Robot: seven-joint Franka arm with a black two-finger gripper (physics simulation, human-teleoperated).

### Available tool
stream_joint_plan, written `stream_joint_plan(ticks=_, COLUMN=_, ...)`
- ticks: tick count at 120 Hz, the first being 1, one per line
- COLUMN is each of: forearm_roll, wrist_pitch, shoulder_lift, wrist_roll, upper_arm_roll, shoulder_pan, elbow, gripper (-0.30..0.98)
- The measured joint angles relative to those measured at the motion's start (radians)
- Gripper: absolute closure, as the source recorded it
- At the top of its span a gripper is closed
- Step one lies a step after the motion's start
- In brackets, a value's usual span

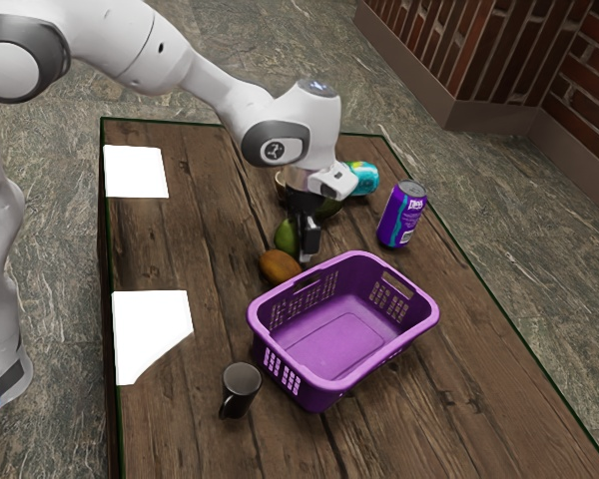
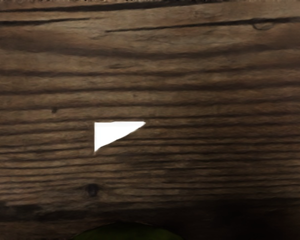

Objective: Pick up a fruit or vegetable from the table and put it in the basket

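My gripper (image 1: 305,253) was low at the table (image 1: 195,254), its black tips beside the green fruit (image 1: 287,237), possibly an avocado. I could not tell whether its fingers were apart, together or clamped on anything: the hand's dark lower end blended into one shape at that angle. The fruit's rounded green edge lay at the wrist view's lower border, so it was either in my grasp or just under the hand; I couldn't settle which.

I took the green fruit for my target because the hand reached down right next to it. A brown oval piece of produce (image 1: 279,266) lay just beside it, toward the purple basket (image 1: 344,379), close enough that a careless sideways move might have nudged it.

The basket stood upright, its mouth up and its floor bare, with neither piece inside. That left room for a drop from above, and the short carry called mainly for enough height to get over the rim. The black mug (image 1: 240,388) stood near one corner of the basket, while the purple can (image 1: 401,215) and teal can (image 1: 363,179) were on the other side of my hand, off the line I judged best.
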State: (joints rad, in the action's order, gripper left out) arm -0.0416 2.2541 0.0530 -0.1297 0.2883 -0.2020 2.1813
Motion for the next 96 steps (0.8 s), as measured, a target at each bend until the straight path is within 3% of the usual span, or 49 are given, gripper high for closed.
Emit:
stream_joint_plan(ticks=9, forearm_roll=0.000, wrist_pitch=0.003, shoulder_lift=0.003, wrist_roll=-0.002, upper_arm_roll=0.001, shoulder_pan=0.001, elbow=0.000, gripper=0.29)
stream_joint_plan(ticks=40, forearm_roll=0.010, wrist_pitch=-0.004, shoulder_lift=0.055, wrist_roll=0.002, upper_arm_roll=0.012, shoulder_pan=-0.003, elbow=-0.002, gripper=0.39)
stream_joint_plan(ticks=66, forearm_roll=0.052, wrist_pitch=-0.089, shoulder_lift=0.271, wrist_roll=0.010, upper_arm_roll=-0.012, shoulder_pan=-0.073, elbow=-0.012, gripper=0.43)
stream_joint_plan(ticks=96, forearm_roll=0.088, wrist_pitch=-0.178, shoulder_lift=0.364, wrist_roll=0.011, upper_arm_roll=-0.178, shoulder_pan=-0.137, elbow=-0.036, gripper=0.40)
